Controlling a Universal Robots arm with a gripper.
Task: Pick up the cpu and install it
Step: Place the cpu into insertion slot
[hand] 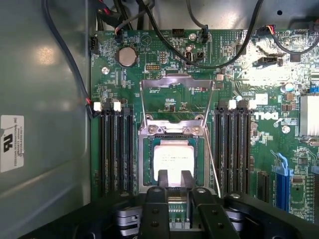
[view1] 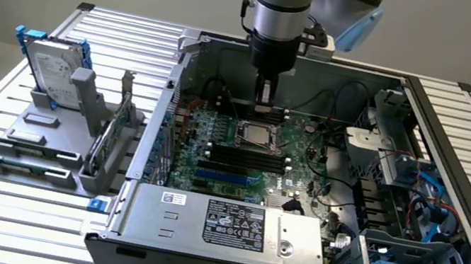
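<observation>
Over the socket, claw [view1: 262, 108] [hand: 174, 175]: two dark fingers parted by a narrow gap, grasping nothing, pointing straight down.
Cpu [hand: 172, 157] [view1: 257, 134]: silver-grey square lying flat in the socket, directly beneath the fingertips.
Socket [hand: 199, 159]: dark metal frame around the cpu; its load plate [hand: 177, 82] is swung up and open, lying back on the board.
Memory slots [hand: 115, 149]: black rows flanking the socket on both sides.
Motherboard [hand: 164, 102]: green, with black cables crossing its far edge and a coin cell [hand: 126, 56].
Computer case [view1: 464, 141]: lying open on its side, with a power supply [view1: 230, 224] at the near end.
Hard drive [view1: 52, 73]: silver with a blue bracket, upright in a grey rack [view1: 30, 155], at the exterior view's left, outside the case.
Desk [view1: 11, 216]: slatted aluminium, carrying case and rack.
</observation>
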